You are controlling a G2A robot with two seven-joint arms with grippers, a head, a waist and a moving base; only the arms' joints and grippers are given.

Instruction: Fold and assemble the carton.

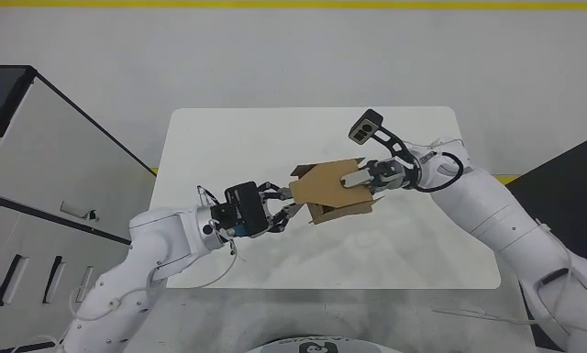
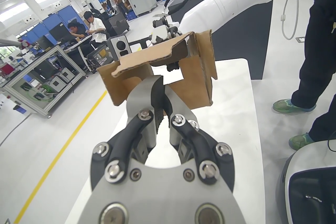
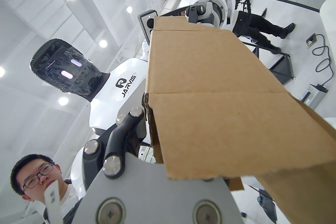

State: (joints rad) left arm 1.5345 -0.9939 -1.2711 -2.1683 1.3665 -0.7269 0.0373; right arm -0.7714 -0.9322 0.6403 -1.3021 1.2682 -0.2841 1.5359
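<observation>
Top view: the carton [image 1: 332, 193], brown and partly folded, was held over the middle of the white table [image 1: 229, 151]. The left gripper [image 1: 286, 209] was closed empty at the carton's nearer edge, and the right gripper [image 1: 353, 180] was set on the opposite side, with one pale finger laid across the upper panel.

In the left wrist view, the left gripper's fingers [image 2: 140, 99] were seen clenched together, nothing being pinched between their dark pads. Just beyond those fingertips the carton was opened like a tilted channel: one panel with a wavy-cut edge was spread above them, a side wall was stood upright past them, and a lower panel was sloped down toward the table. Under the upper panel, on the far side from these fingers, a dark fingertip of the right gripper was seen, so that panel was grasped from above and below.

In the right wrist view, the carton was laid straight across the right gripper's fingers, most of them being hidden by it. One finger with its black linkage was seen right beside the panel's creased edge. A fold line was seen across the panel just past it, and a notched flap at the far end, well apart from the fingers. The carton's lowest corner was not touching the table
</observation>
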